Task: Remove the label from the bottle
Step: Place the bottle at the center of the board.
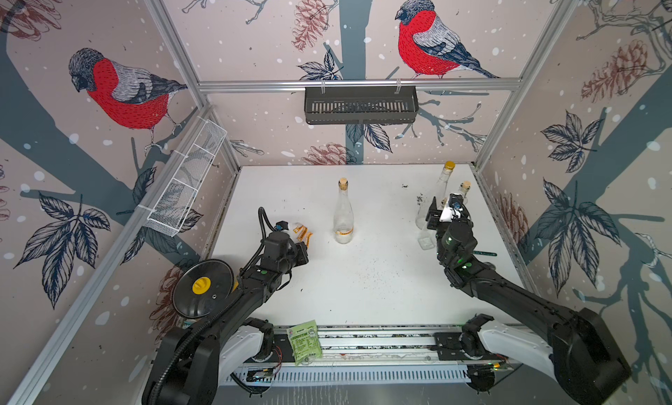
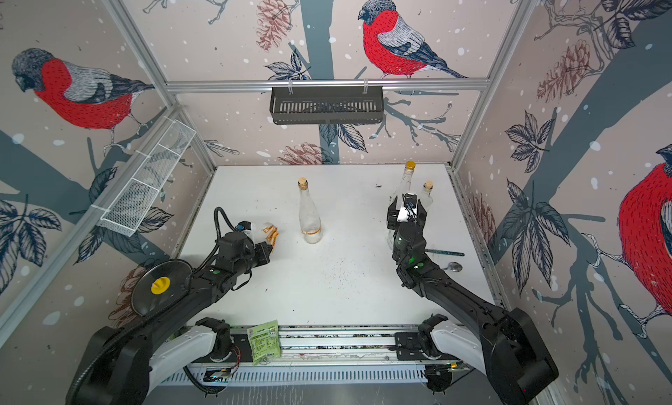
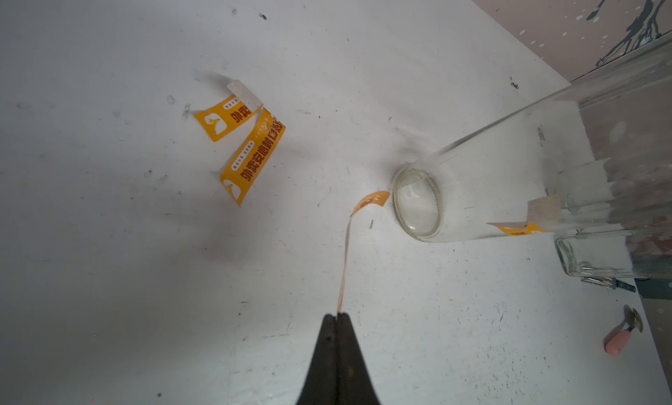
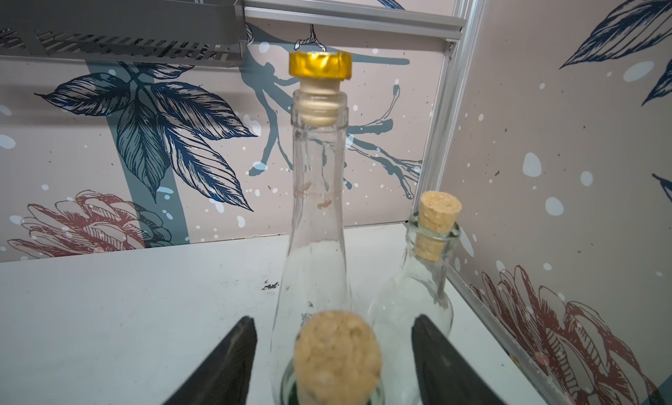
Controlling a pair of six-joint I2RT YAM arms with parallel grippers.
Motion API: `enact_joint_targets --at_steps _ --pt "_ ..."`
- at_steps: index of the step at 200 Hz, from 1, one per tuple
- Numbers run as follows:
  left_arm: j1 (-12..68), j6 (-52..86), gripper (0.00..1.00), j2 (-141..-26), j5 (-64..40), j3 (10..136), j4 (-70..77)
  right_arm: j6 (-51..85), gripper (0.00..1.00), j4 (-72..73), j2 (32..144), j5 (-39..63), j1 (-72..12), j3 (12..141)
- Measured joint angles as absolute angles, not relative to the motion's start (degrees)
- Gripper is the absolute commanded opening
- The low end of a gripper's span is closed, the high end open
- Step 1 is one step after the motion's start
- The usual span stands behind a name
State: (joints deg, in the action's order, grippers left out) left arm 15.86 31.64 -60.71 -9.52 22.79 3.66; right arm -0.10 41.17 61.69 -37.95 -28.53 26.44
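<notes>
Shoulders of both arms sit closest to the lens at 6 o'clock. The left arm [image 1: 232,305] reaches toward table centre and the right arm [image 1: 509,287] toward 2. The white table [image 1: 363,294] is speckled with crumbs.

The task bottle [image 1: 343,218] is clear, corked and upright near table centre, with nothing touching it. Three more clear bottles stand at 2 o'clock: a tall gold-capped bottle [image 4: 320,203], a small corked bottle [image 4: 432,261], and a corked bottle [image 4: 338,352] directly under the right gripper [image 4: 332,316]. Its jaws stand apart either side of that cork, with gaps on both sides, gripping nothing.

The left gripper [image 3: 338,315] is pinched tight on the end of a thin label strip [image 3: 345,254]. The strip's orange free end looks just beside the bottle base, and I can't tell if it touches. In both top views that gripper is clear of the bottle, at its 9 o'clock. Two peeled label pieces [image 3: 251,156] lie on the table nearby.

Progress, my read: partway.
- Done: three strips look off the glass.
- Left: an orange band [image 1: 343,232] wraps the bottle's foot, plus a white paper patch [image 3: 543,210].

View deltas:
- Only the left wrist view shows the pinch and the patch. The top views hide those fingertips behind the wrist.
- The right wrist view shows the jaw gap closest.
- A top view catches a spoon [image 2: 454,267] at 4 o'clock.
- I find the spoon's pink handle [image 3: 618,339] only in the left wrist view.
</notes>
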Motion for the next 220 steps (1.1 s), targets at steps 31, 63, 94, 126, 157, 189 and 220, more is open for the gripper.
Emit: enact_joint_targets --at_steps 31,63,94,126,157,189,220 --pt "15.7 31.5 0.0 -67.9 -11.7 27.1 3.4 0.1 0.88 39.3 59.4 -37.9 -28.6 26.5" --pt "15.4 31.1 0.0 -75.6 -12.0 32.2 1.4 0.3 0.94 36.2 55.2 -37.9 -28.9 27.6" --pt "14.9 31.2 0.0 -82.9 -12.5 37.2 -2.7 0.3 0.95 33.3 50.5 -38.0 -30.0 28.3" --pt "14.7 31.0 0.0 -87.1 -13.0 40.1 -6.6 -0.5 0.96 31.6 46.6 -38.6 -33.7 28.4" --pt "14.2 31.0 0.0 -88.7 -12.8 41.1 -9.5 -3.4 0.96 31.4 44.1 -41.2 -40.9 29.0" --pt "13.9 31.0 0.05 -89.2 -10.8 41.7 -11.3 -6.3 0.96 31.4 43.8 -44.1 -47.4 29.8" --pt "13.6 31.0 0.12 -89.7 -9.1 42.2 -11.6 -9.2 0.96 31.5 43.7 -45.3 -52.4 29.8"
